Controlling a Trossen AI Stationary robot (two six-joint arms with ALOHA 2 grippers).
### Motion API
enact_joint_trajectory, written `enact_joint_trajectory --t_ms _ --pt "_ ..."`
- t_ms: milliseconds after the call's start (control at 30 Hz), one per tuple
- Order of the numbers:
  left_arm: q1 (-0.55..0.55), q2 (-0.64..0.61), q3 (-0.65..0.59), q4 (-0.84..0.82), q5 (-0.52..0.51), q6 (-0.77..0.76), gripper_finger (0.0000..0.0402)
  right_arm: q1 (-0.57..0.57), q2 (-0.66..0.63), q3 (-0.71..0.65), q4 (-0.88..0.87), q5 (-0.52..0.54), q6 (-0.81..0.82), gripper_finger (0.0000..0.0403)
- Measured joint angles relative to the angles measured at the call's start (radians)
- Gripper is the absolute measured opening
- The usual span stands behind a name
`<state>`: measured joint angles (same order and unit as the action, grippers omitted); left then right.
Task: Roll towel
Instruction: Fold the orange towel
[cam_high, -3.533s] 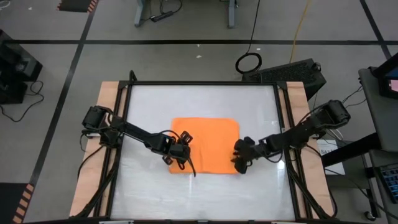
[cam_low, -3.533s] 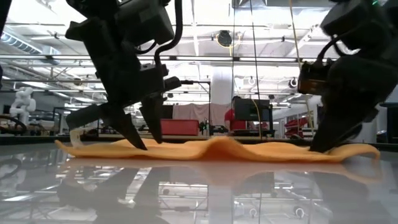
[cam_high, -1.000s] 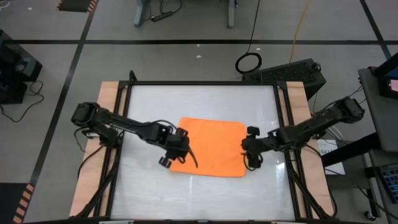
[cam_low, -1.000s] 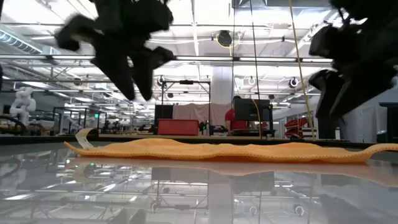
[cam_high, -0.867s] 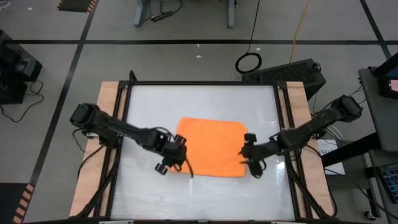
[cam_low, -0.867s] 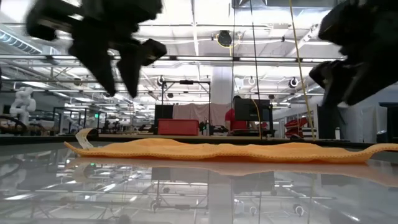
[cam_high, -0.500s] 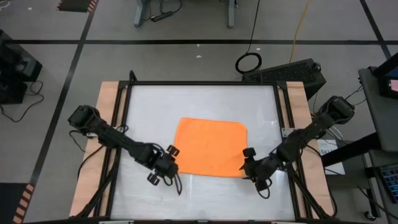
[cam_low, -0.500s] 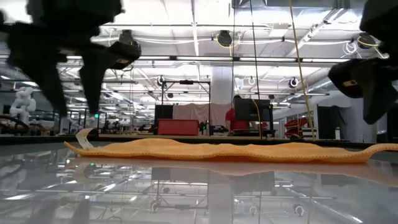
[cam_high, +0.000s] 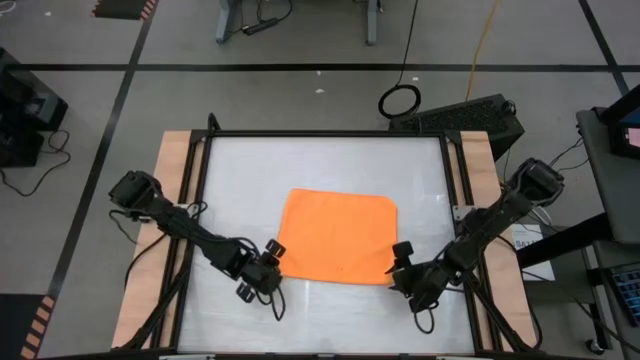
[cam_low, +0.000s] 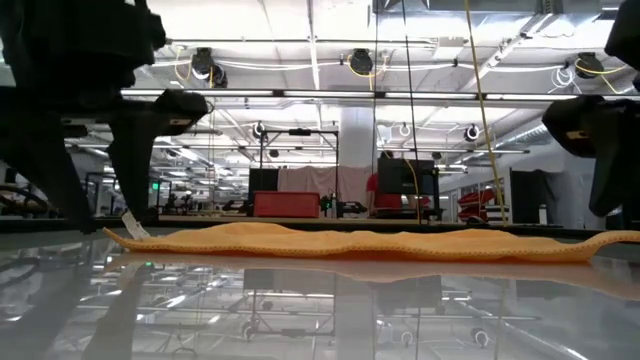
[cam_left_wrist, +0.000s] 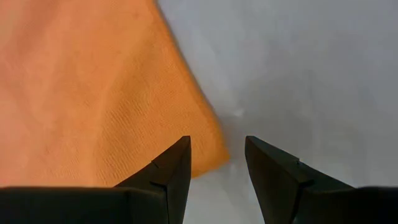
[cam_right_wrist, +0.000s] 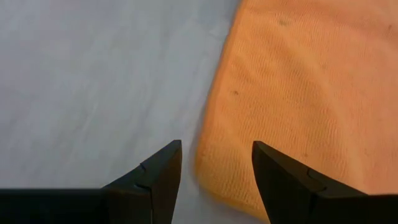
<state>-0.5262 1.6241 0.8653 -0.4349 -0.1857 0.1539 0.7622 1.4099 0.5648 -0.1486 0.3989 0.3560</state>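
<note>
From above, the towel (cam_high: 338, 237) lies spread flat near the middle of the white bench (cam_high: 325, 160), a little toward its far edge. The left hand (cam_high: 262, 272) sits just off the towel's near left corner, and the right hand (cam_high: 410, 272) sits just off its near right corner. Both arms reach in low from the sides of the bench.

At bench level, the towel (cam_low: 360, 243) shows as a long, thin orange strip lying on the glossy bench (cam_low: 320, 310), with small ripples along its top and a white tag sticking up at one end. The dark bulk of one arm stands at each edge of this view, both blurred; the room behind has shelving, lights and a red cabinet.

From the left wrist, the left hand (cam_left_wrist: 217, 163) is open, its two dark fingers (cam_left_wrist: 171, 171) spread either side of the towel's (cam_left_wrist: 93, 93) corner, which lies flat on the bench (cam_left_wrist: 311, 68).

From the right wrist, the right hand (cam_right_wrist: 216, 168) is likewise open, fingers (cam_right_wrist: 283, 177) apart over the towel's (cam_right_wrist: 298, 93) rounded corner and edge, with bare bench (cam_right_wrist: 93, 74) beside it.
</note>
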Motion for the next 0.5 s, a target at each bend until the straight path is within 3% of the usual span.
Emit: enact_joint_trajectory --t_ms 300,500 --pt "0.004 0.022 -0.057 0.073 -0.075 -0.018 0.0155 0.006 0.054 0.0 0.006 0.003 0.035 0.0187" --pt "0.002 0.034 -0.061 0.087 -0.07 -0.018 0.0088 0.013 0.078 0.0 0.009 0.018 0.044 0.0175"
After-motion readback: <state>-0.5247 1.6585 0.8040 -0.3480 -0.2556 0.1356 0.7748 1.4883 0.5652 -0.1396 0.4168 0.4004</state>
